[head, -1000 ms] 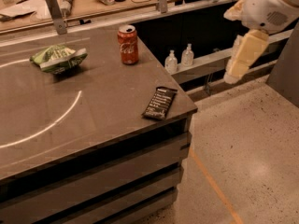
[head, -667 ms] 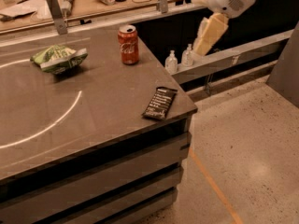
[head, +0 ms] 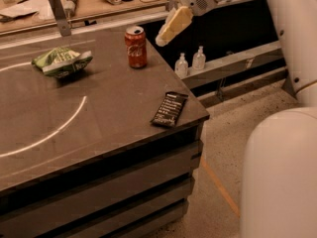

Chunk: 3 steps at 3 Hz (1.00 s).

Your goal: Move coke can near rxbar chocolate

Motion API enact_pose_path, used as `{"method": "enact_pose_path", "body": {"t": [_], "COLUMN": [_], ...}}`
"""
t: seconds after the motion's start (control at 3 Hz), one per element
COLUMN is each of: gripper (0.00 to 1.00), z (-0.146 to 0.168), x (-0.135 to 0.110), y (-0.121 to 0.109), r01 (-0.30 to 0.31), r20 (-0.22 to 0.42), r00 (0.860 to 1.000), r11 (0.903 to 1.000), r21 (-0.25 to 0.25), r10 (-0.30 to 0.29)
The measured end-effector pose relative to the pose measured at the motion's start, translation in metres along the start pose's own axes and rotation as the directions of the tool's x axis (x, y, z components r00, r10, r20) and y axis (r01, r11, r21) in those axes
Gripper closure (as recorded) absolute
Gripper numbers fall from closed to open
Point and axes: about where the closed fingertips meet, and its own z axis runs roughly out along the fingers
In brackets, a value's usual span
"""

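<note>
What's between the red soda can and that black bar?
Nothing: the camera view shows only bare table between the coke can and the rxbar chocolate. The gripper hovers close beside the can.

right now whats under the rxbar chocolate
The rxbar chocolate lies flat on the tabletop near its corner; the patch beneath is covered. The gripper hangs near the coke can, not touching.

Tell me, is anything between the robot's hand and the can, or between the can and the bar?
Nothing visible. The gripper hangs in the air just right of the can, only open space between them. Nothing lies on the table between can and bar; the bag sits off to the left.
</note>
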Motion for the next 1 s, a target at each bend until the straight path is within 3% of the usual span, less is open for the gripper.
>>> {"method": "enact_pose_path", "body": {"t": [0.33, 0.67, 1.0], "gripper": [0.0, 0.0, 0.0], "z": [0.05, 0.075, 0.097], "x": [-0.012, -0.015, -0.008], "y": [-0.017, -0.023, -0.024], "r01": [-0.1, -0.141, -0.183], "r20": [0.201, 0.272, 0.295], "r00": [0.974, 0.95, 0.934], "r11": [0.9944, 0.9879, 0.9792], "r21": [-0.036, -0.064, -0.088], "r10": [0.105, 0.153, 0.201]}}
